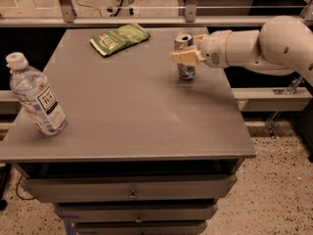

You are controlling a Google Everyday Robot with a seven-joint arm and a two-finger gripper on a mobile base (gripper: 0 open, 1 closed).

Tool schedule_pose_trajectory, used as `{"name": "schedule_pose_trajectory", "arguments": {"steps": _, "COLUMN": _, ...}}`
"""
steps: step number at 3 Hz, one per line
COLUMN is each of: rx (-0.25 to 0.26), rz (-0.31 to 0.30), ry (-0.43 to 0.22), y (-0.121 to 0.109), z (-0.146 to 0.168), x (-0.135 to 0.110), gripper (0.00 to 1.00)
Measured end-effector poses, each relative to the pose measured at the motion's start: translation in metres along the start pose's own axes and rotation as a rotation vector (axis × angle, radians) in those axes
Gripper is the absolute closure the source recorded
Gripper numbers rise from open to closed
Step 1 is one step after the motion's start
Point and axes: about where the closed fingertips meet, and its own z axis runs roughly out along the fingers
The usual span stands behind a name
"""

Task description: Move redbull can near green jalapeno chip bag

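The gripper [185,48] is at the can [186,71], grip impossible to tell, but the can stands on the worktop [137,106], well apart from the chip bag [120,38].

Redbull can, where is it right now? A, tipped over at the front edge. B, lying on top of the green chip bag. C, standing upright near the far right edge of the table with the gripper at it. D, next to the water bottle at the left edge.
C: the redbull can stands upright near the far right edge of the table, with the gripper right at it, well apart from the green jalapeno chip bag and the water bottle.
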Motion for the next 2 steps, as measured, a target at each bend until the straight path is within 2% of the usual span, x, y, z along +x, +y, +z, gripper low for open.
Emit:
{"name": "schedule_pose_trajectory", "arguments": {"steps": 1, "rx": 0.009, "rz": -0.037, "ry": -0.032, "y": -0.0048, "z": 0.0010, "x": -0.0249, "gripper": 0.86}}
{"name": "schedule_pose_trajectory", "arguments": {"steps": 2, "rx": 0.007, "rz": -0.037, "ry": -0.033, "y": -0.0039, "z": 0.0024, "x": -0.0255, "gripper": 1.00}}
